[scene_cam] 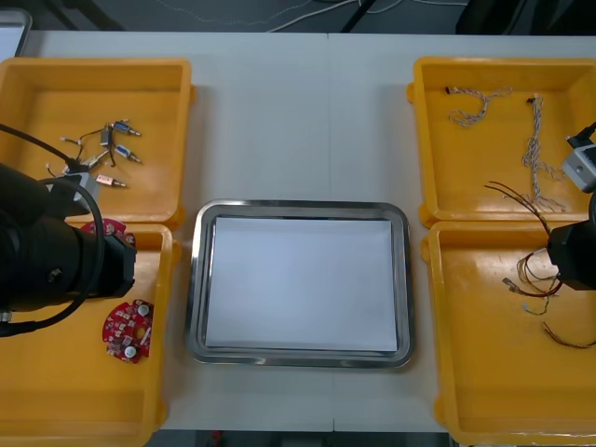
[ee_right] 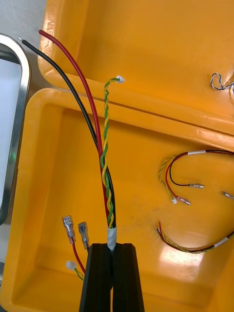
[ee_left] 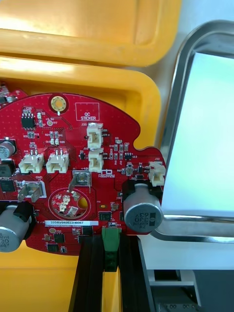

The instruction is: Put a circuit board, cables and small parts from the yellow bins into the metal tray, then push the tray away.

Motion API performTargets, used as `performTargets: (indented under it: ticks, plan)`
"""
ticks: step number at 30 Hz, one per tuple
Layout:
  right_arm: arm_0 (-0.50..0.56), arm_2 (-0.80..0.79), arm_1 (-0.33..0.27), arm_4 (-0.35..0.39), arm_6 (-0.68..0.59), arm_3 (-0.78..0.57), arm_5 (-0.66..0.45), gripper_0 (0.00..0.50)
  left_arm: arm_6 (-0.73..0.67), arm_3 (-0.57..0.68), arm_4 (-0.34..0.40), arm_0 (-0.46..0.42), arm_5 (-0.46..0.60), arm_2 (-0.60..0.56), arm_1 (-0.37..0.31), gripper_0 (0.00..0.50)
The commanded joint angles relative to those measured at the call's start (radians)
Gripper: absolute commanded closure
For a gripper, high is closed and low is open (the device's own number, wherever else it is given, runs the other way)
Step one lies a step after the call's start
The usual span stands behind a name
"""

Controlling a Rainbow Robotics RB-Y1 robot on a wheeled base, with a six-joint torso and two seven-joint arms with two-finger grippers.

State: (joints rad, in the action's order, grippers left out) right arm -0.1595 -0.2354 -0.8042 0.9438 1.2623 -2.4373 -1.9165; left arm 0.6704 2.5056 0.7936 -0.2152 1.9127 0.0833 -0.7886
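My left gripper [ee_left: 109, 265] is shut on the edge of a round red circuit board [ee_left: 83, 165], holding it by a green connector above the near left yellow bin [ee_left: 122, 92], next to the metal tray's rim [ee_left: 171, 122]. A red board edge [scene_cam: 104, 227] peeks out beside the left arm. A second board [scene_cam: 128, 328] lies in that bin. My right gripper [ee_right: 112, 273] is shut on a cable bundle [ee_right: 105, 161] of red, black and twisted yellow-green wires, over the near right bin [ee_right: 53, 161]. The tray [scene_cam: 298, 212] is white inside and holds nothing.
Small metal parts [scene_cam: 104, 149] lie in the far left bin. Twisted blue and white cables [scene_cam: 535, 140] lie in the far right bin. More red and yellow cables [ee_right: 185, 183] rest on the near right bin's floor. Bare table [scene_cam: 298, 112] stretches beyond the tray.
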Motion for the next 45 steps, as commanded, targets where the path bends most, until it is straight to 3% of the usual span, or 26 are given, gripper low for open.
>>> performTargets:
  ticks: [1,27,45]
  plan:
    - [-0.02,0.011,-0.033,0.007,-0.049,-0.008,-0.003,0.5,-0.052,0.029,0.003,-0.061,0.007,0.064,-0.044,0.5]
    - [-0.02,0.011,-0.033,0.007,-0.049,-0.008,-0.003,0.5,-0.206,-0.094,-0.047,-0.273,0.007,0.366,-0.05,0.5]
    - [-0.02,0.011,-0.033,0.007,-0.049,-0.008,-0.003,0.5,-0.255,-0.238,-0.093,-0.431,-0.003,0.527,0.068,0.5]
